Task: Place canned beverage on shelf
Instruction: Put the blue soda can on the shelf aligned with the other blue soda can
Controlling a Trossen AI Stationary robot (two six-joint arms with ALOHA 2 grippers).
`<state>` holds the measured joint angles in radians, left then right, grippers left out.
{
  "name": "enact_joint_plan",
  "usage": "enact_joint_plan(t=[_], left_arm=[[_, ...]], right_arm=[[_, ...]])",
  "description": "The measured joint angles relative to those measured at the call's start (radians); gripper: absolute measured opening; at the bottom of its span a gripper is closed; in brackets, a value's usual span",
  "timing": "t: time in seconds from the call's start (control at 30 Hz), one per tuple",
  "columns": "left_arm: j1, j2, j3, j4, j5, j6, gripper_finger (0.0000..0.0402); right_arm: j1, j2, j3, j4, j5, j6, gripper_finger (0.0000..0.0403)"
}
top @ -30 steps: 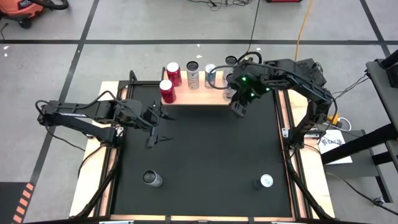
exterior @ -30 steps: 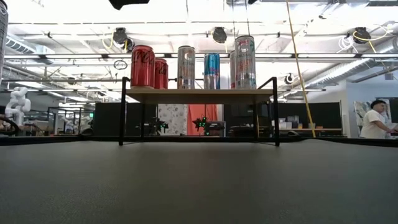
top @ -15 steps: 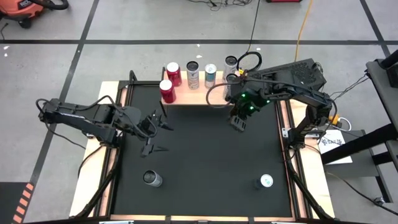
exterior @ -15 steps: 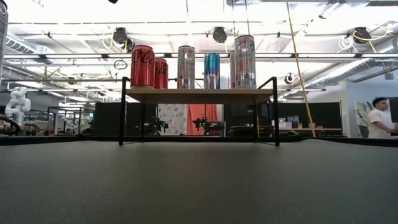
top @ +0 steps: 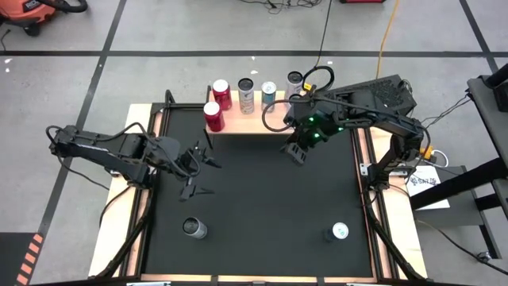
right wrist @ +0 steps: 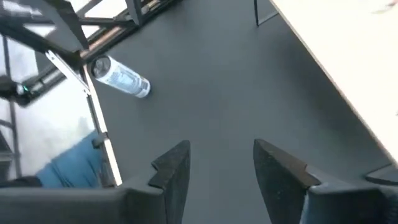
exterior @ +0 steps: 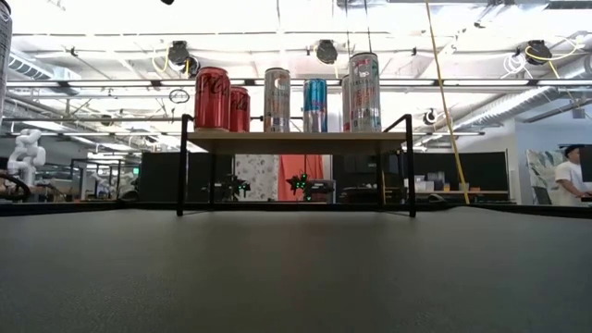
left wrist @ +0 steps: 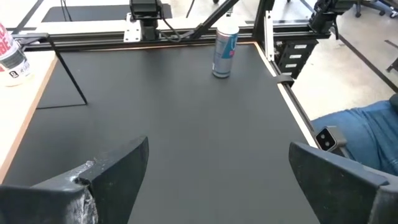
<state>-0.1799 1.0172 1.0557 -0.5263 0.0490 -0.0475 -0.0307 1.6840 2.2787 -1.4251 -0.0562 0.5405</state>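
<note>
Shelf [top: 248, 121] sitting at far edge of tabletop [top: 254, 199], carrying six cans [top: 246, 95]. Two cans left near: one left [top: 194, 229], one right [top: 339, 232]. Right tool [top: 295, 153] hanging just near of shelf, fingers apart, empty. Left tool [top: 195, 169] waiting left, wide, empty.

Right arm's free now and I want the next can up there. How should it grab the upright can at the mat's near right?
Take the silver-and-blue can around its mid-body, from the shelf side. It stands upright and alone on the mat, so the open right gripper fingers can straddle the round wall unobstructed.
</note>
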Motion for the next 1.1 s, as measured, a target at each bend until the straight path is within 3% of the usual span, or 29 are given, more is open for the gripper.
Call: enact_joint_plan(t=[0.2,0.4,0.6,0.73,0.9,1.1], left_arm=[[0.000,0.000,0.000,-0.024,0.000,0.000,0.0391],[0.000,0.000,0.000,-0.043,-0.001,0.000,0.0391],[0.000,0.000,0.000,-0.041,-0.001,0.000,0.0391],[0.000,0.000,0.000,-0.045,-0.001,0.000,0.0391],[0.000,0.000,0.000,-0.079,-0.001,0.000,0.0391],[0.000,0.000,0.000,-0.106,-0.001,0.000,0.0391]], right_arm=[[0.007,0.006,0.000,-0.093,0.007,-0.166,0.0172],[0.021,0.050,0.000,-0.142,0.059,-0.219,0.0222],[0.054,0.099,0.000,-0.146,0.045,-0.176,0.0290],[0.075,0.096,-0.029,-0.147,-0.027,-0.087,0.0322],[0.112,0.051,-0.158,-0.146,-0.064,0.054,0.0340],[0.179,-0.087,-0.431,-0.147,-0.102,0.171,0.0341]])
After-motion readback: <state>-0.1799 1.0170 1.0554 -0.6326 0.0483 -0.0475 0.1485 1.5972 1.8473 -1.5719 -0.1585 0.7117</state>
